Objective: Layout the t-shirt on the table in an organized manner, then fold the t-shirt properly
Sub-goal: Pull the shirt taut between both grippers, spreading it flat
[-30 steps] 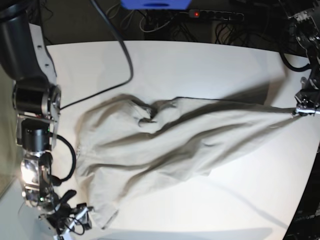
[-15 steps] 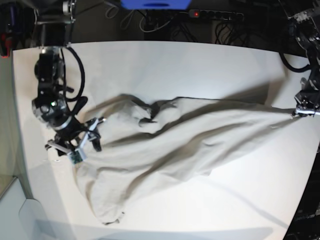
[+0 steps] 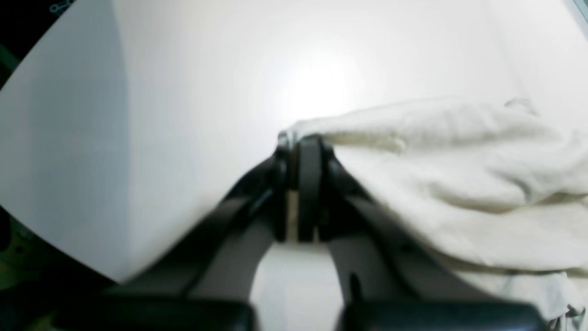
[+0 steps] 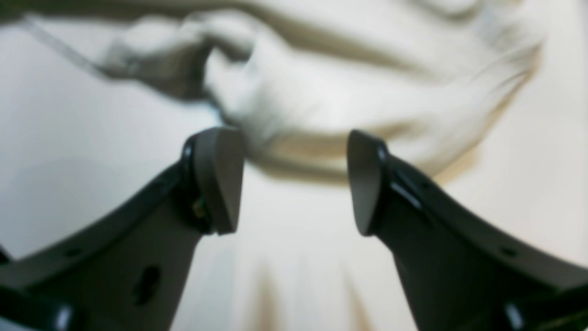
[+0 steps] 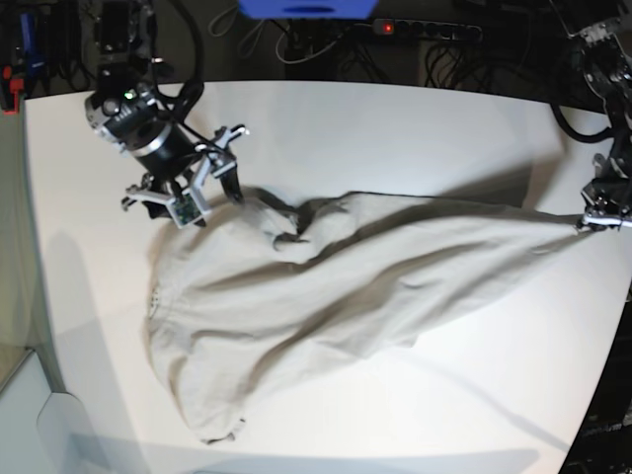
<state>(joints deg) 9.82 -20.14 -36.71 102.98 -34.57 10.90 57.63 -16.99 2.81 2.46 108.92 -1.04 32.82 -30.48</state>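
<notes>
The left gripper [image 5: 590, 219] sits at the three o'clock edge of the base view with its jaws pressed together on one corner of the t-shirt [image 5: 336, 286]; in the left wrist view the left gripper [image 3: 301, 146] shows only a thin sliver of cloth between the dark fingers, and the rest of the garment runs off toward four o'clock. From that pinch the fabric is drawn into a narrow, taut strip that widens as it crosses the table [image 5: 395, 128] toward nine o'clock. The right gripper [image 5: 219, 166] hovers at about ten o'clock of the base view, jaws spread wide and holding nothing, just above the bunched upper edge of the cloth. In the right wrist view the right gripper [image 4: 294, 184] frames a blurred, rumpled fold of the t-shirt [image 4: 330, 87] lying just beyond the fingertips at twelve o'clock. The garment's long axis runs from the pinched corner at three o'clock down to a loose, rounded end near seven o'clock, wrinkled and partly bunched.
</notes>
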